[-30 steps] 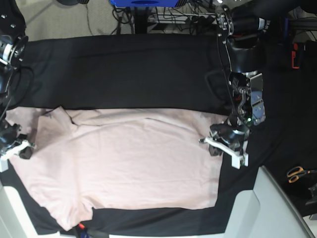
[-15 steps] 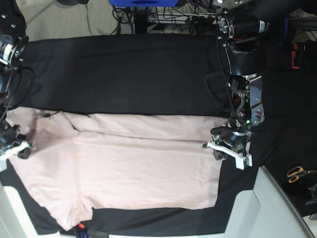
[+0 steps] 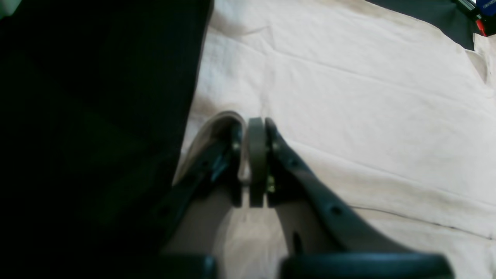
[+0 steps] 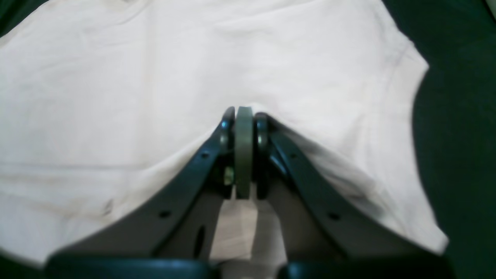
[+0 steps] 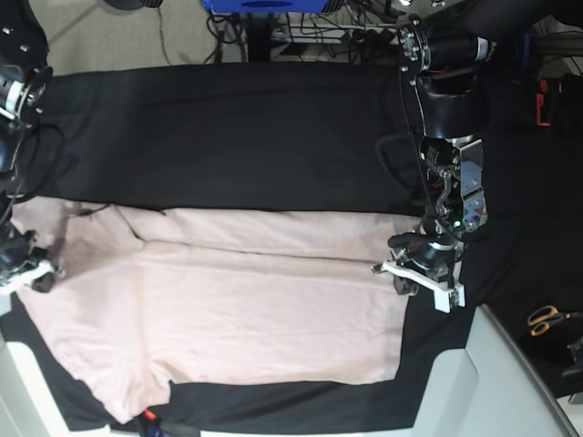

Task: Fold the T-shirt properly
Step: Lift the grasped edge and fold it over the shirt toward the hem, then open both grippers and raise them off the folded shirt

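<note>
The pale pink T-shirt (image 5: 255, 309) lies spread on the black cloth (image 5: 228, 137), its far edge turned over into a flat band. At the shirt's right edge in the base view, my left gripper (image 5: 393, 271) is shut on the fabric. The left wrist view shows the left gripper (image 3: 254, 126) pinching a curl of the T-shirt (image 3: 368, 97). My right gripper (image 5: 46, 271) holds the shirt's left end near a sleeve. In the right wrist view the right gripper (image 4: 244, 114) is shut, with the T-shirt (image 4: 116, 97) tented up to its tips.
Orange-handled scissors (image 5: 547, 319) lie at the far right. A pale grey-white surface (image 5: 496, 382) borders the cloth at the lower right. Cables and a blue box (image 5: 264, 7) sit beyond the far edge. A small red object (image 5: 146, 417) peeks out at the near edge.
Both grippers have drawn the shirt's far edge slightly toward the near side. The raised ridge by the collar has flattened into a straight folded band.
</note>
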Available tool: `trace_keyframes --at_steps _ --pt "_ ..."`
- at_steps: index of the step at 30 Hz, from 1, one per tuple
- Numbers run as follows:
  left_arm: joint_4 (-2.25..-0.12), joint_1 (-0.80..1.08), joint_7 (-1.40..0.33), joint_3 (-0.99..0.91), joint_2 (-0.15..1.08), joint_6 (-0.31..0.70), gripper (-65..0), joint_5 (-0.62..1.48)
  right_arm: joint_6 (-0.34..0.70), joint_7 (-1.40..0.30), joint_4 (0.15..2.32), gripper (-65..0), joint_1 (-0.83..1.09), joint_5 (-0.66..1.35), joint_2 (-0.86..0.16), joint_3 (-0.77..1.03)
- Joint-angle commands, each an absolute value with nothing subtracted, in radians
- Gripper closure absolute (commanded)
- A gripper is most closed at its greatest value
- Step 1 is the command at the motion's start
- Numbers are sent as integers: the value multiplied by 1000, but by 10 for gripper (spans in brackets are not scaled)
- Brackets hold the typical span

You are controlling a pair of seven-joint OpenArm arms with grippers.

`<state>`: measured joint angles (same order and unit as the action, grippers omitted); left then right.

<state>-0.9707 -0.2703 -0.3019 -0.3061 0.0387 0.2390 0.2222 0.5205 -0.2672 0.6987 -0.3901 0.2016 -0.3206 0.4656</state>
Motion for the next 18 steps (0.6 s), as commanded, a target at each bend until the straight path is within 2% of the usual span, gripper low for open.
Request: trace_keyframes --at_steps 1,3,6,8,10,12,14,18 --pt "-990 -289 -278 -306 44 246 0 234 483 -240 713 -36 -420 216 -341 466" --pt "-990 -289 -278 -306 44 245 0 234 417 -240 713 -134 -420 216 -341 466" --pt "-990 -289 -278 -308 54 245 -8 234 378 -236 719 -326 -420 219 -341 472" --pt "-990 -289 -278 -308 64 245 -186 236 366 -197 719 -416 -417 220 -341 472" --pt "-1000 -289 -278 -311 67 245 -329 237 354 -154 728 -432 -414 222 -341 473" --pt "-1055 -269 -286 -352 74 245 -411 237 331 -154 788 -432 -378 223 -340 526" --pt "-1141 -220 -288 -418 58 246 -448 237 305 -214 900 -432 -329 265 -300 631" --pt "-1299 -71 -289 -441 50 249 -454 237 251 -484 1067 -432 -260 381 -222 878"
